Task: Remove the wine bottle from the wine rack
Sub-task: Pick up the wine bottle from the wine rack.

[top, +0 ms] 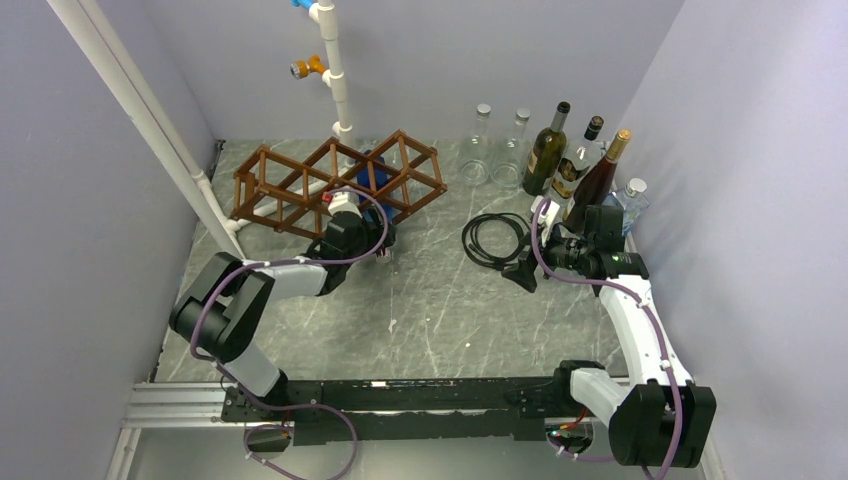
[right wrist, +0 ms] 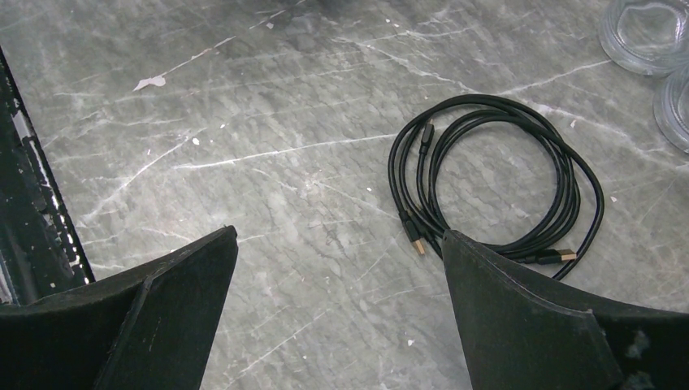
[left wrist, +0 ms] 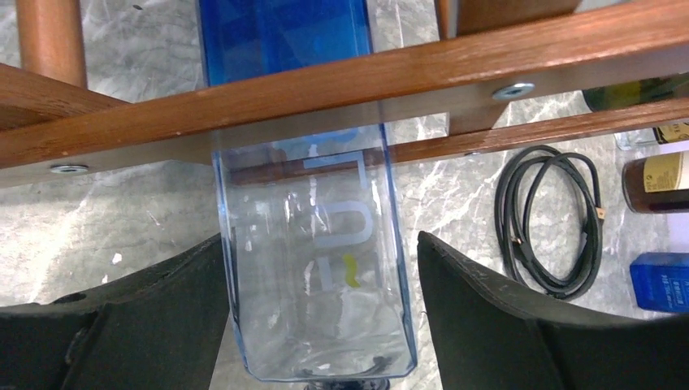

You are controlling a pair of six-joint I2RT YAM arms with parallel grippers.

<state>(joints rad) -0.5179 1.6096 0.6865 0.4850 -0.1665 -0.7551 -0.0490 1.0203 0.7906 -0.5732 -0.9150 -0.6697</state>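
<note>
A clear, blue-tinted bottle (left wrist: pixel 313 268) lies in a cell of the wooden rack (left wrist: pixel 487 61), its near end poking toward the left gripper (left wrist: pixel 318 244). The jaws straddle that end, close at both sides; they do not grip it yet. Best to clamp squarely, then draw straight back, clear of the bars. The right gripper (right wrist: pixel 337 236) hangs over the counter (right wrist: pixel 284 122), jaws spread wide, holding nothing.

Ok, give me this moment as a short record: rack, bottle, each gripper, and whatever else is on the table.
rack: brown wooden lattice
bottle: clear, blue-tinted, square, base poking out of the rack
left gripper: open, straddling the bottle, not clamped
right gripper: open, holding nothing, beside the cable
cable: black, coiled on the table
other bottles: upright, back right
</note>
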